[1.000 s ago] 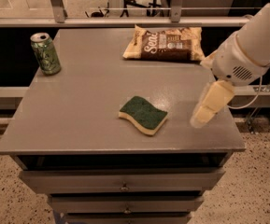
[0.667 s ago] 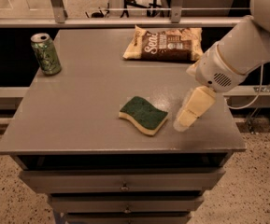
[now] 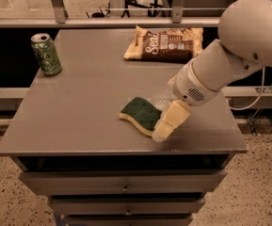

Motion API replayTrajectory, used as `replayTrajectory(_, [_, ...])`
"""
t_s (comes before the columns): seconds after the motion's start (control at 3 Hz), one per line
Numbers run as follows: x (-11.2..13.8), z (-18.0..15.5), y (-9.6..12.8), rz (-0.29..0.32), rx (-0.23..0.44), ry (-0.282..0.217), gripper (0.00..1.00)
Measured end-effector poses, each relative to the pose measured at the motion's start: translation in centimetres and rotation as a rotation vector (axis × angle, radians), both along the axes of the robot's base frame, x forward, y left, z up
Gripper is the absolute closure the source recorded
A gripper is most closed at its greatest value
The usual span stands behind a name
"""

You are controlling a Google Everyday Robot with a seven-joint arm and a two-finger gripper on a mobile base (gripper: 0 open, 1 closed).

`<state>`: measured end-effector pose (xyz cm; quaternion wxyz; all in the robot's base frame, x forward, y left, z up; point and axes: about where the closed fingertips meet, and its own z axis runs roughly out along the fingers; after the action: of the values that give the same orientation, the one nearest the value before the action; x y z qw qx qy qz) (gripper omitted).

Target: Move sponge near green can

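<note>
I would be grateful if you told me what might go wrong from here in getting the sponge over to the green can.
1. The gripper sits at the right end of the sponge, close to the front edge of the table; a poor grip might only shove the sponge toward that edge.
2. The green can stands upright at the table's far left corner; a sponge set down too close might tip it or push it off.

Tool just right of sponge; green can back-left

Lab: robot gripper over grey drawer cabinet.
</note>
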<state>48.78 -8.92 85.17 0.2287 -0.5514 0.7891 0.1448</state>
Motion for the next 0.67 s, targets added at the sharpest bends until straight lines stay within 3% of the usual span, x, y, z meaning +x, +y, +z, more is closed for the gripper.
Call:
replayTrajectory(0.33, [0.4, -1.6, 1.7, 0.013, 0.012, 0.003, 0.14])
replayTrajectory(0.67, [1.1, -2.2, 2.8, 0.019, 0.017, -0.005, 0.37])
